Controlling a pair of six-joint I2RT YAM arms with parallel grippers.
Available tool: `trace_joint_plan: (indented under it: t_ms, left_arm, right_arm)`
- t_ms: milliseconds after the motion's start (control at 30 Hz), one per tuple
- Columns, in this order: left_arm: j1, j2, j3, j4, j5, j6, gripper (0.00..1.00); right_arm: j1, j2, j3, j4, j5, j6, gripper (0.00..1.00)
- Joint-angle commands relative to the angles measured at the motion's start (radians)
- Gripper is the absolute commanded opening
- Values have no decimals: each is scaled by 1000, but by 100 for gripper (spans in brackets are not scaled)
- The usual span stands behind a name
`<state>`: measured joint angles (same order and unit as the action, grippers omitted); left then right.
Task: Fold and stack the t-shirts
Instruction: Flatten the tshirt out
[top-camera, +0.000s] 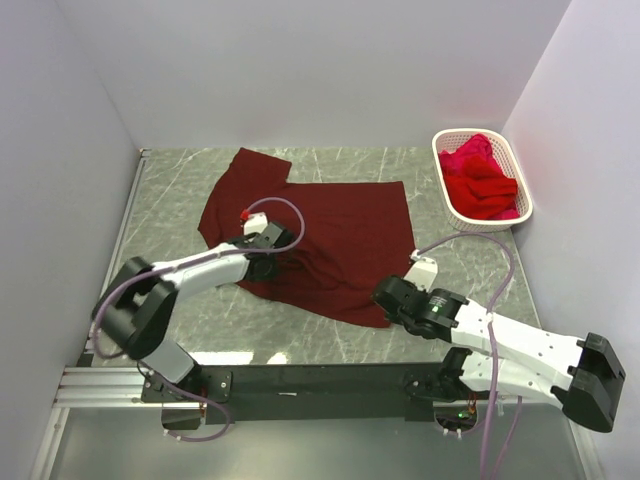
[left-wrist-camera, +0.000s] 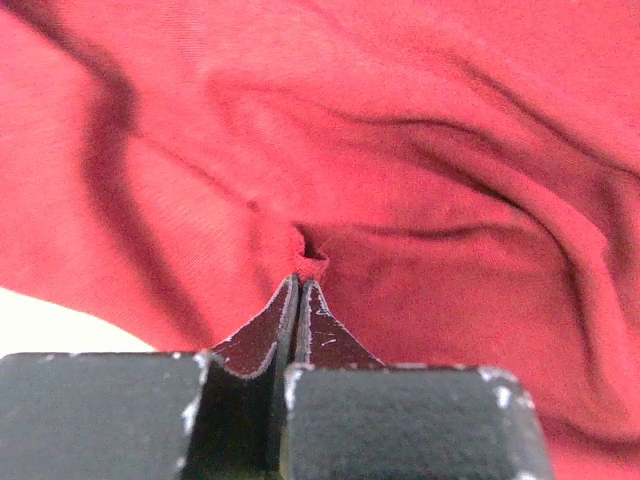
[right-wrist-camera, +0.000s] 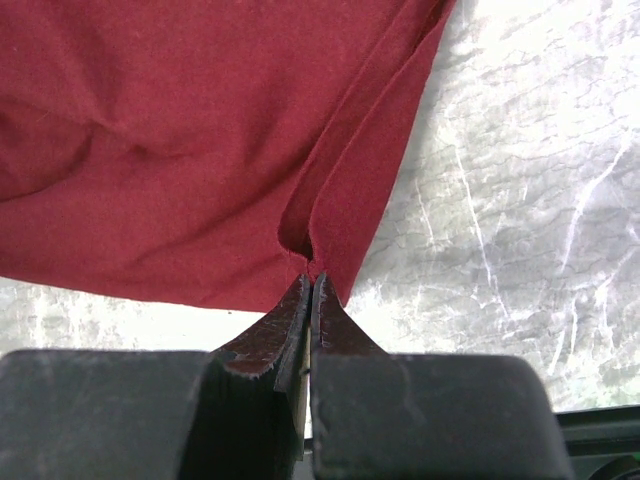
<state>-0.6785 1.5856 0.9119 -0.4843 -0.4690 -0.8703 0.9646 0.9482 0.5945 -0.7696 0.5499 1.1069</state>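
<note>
Right gripper (right-wrist-camera: 310, 282), clamped on the near right hem corner of a dark maroon cloth t-shirt (top-camera: 335, 235) spread mid-way across the grey marbled bench (top-camera: 300, 335); left gripper (left-wrist-camera: 300, 285) clamped on its near left fold; crimson cloth t-shirts (top-camera: 480, 182) heaped in a white slotted plastic basket (top-camera: 487, 225), far right corner.

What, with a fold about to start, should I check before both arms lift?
1. Left gripper shut on the shirt: ok.
2. Right gripper shut on the shirt's near edge: ok.
3. Shirt lying flat: not ok, creased, with the part around the left gripper bunched.
4. Basket apart from the shirt: ok.
5. Left grip holds one layer only: cannot tell.
</note>
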Motion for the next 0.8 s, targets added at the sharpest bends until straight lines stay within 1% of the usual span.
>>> trace_joint_plan:
  t_ms: [0,167,233,300,333,400,433,500,533,567,600,633,700,733,767]
  left_arm:
    - [-4,-154,38,-86,-42,-36,1]
    - [-1,-377,74,-213,-91,-79,1]
    - [0,-464,68,-255,-97,-91,1]
    - [2,-516,55,-299,-105,-124,1]
    - [2,-571,50,-313,-106,-136,1]
    - [2,-637,41,-332,-115,-173,1]
    - [2,-707,42,-330,-118,-179,1]
    - [2,-775,53,-324,-140,-180,1]
    - [2,-839,68,-300,-145,-173,1]
    - [3,-867,77,-280,-148,-145,1]
    - [4,-895,87,-267,-161,-135,1]
    - [4,-941,109,-248,-161,-119,1]
    - [3,-973,140,-195,-169,-67,1]
    - [2,-990,180,-185,-181,-55,1]
    - [3,-995,203,-159,-186,-20,1]
  right_arm:
    - [2,-32,25,-37,53,28,0]
    - [-35,-120,67,-65,71,21,0]
    - [-62,-166,83,-74,74,7,0]
    - [-84,-193,94,-79,73,-13,0]
    - [-96,-216,111,-79,71,-22,0]
    - [-142,-236,139,-76,62,-62,0]
    - [-162,-253,177,-74,59,-79,0]
    - [-222,-267,226,-62,53,-137,0]
    - [-240,-270,287,-57,53,-156,0]
    - [-263,-269,322,-56,58,-168,0]
    - [-271,-258,359,-53,76,-197,0]
    - [-274,-250,440,-50,87,-209,0]
    - [-276,-229,525,-43,111,-249,0]
    - [-276,-206,609,-34,128,-268,0]
    - [-276,-195,651,-25,134,-283,0]
